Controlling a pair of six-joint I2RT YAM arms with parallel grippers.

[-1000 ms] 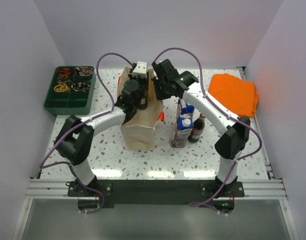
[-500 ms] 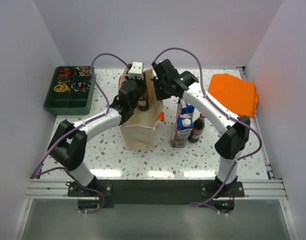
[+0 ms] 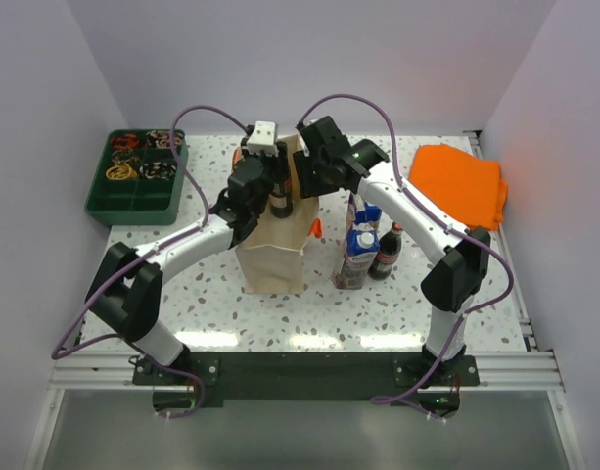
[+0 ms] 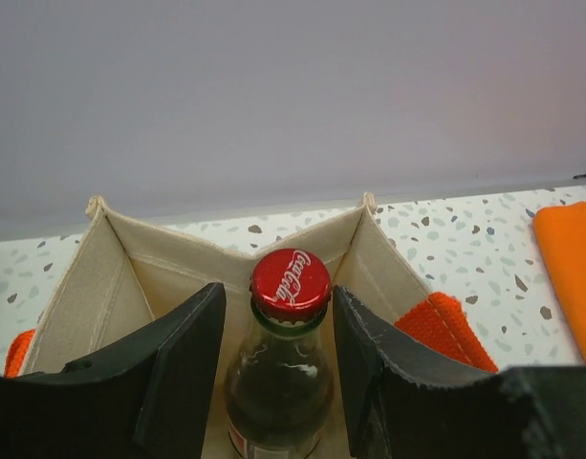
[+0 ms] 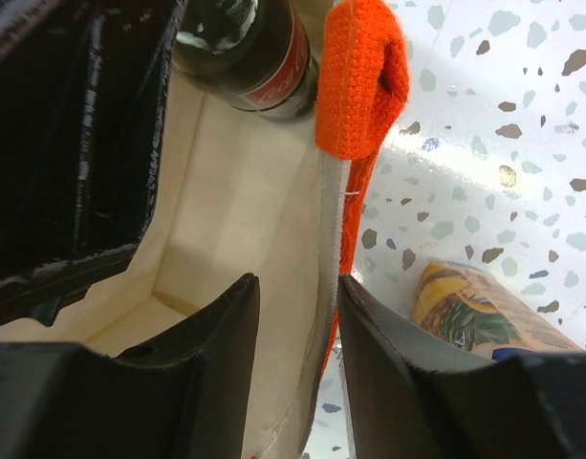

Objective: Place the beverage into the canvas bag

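Left arm has drawn back slightly, its claw opening around the cola bottle [image 4: 278, 378] in the canvas bag.
Bottle stands upright inside the bag, red cap up, between the left claw's [image 4: 278, 295] 2 fingers; they no longer grip it. Right claw [image 5: 294, 287] is apart, straddling the bag's rim beside its orange handle [image 5: 361, 81].

Lab cell: white walls [image 3: 309, 59], speckled table [image 3: 280, 313]
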